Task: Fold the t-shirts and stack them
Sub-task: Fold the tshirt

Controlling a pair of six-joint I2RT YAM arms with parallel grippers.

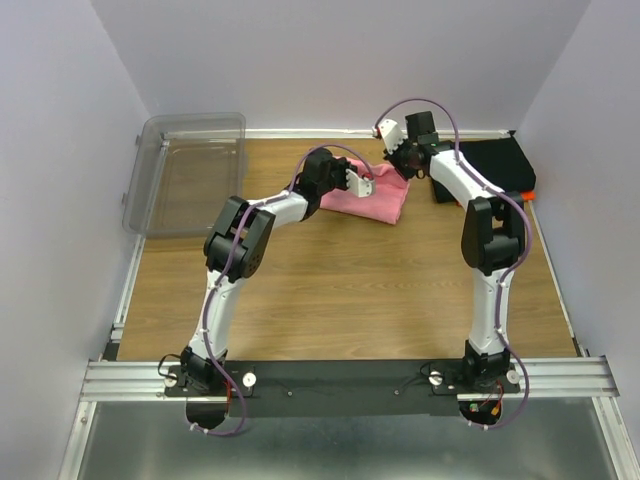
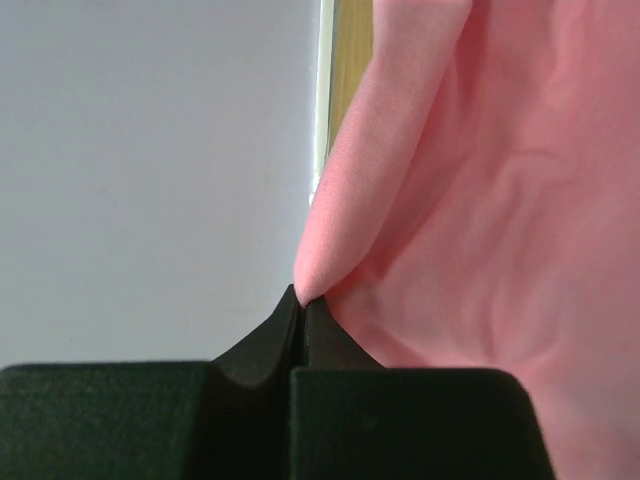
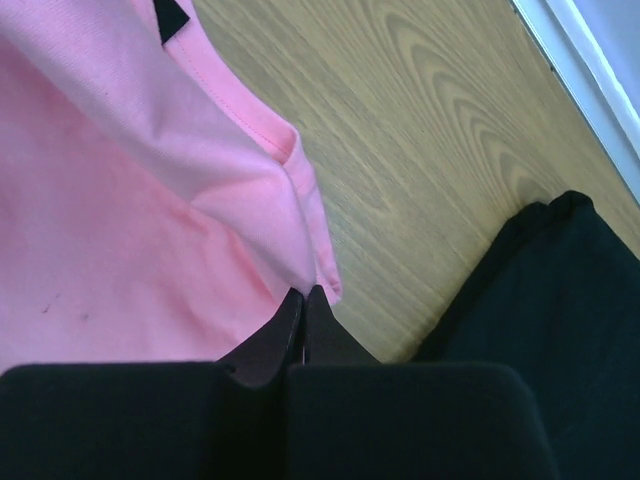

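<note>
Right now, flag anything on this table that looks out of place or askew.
The clear bin at the far left appears to overhang the table's edge. The pink t-shirt is merely bunched, pinched by the left gripper and right gripper.

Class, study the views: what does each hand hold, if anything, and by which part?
Both hold the pink t-shirt: the left hand pinches a fold of its cloth, the right hand a hemmed edge.
</note>
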